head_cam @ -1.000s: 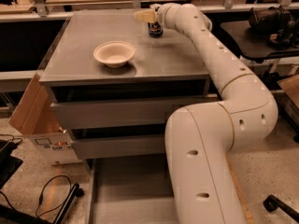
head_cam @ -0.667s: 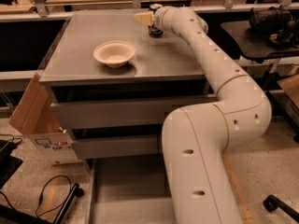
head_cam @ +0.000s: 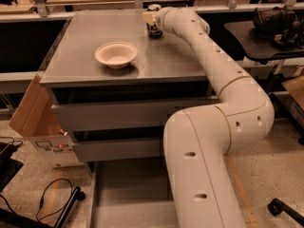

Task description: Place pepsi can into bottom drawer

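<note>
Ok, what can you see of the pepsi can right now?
The pepsi can is a small dark can with a silvery top, standing upright near the far edge of the grey cabinet top, beyond the cream bowl and apart from it. The gripper is right at it, covering its middle; only its top and base show.

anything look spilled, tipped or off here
Nothing stands out. The pepsi can stands upright at the back of the cabinet top with the tool at it, the bowl sits upright, and the bottom drawer is open.
</note>
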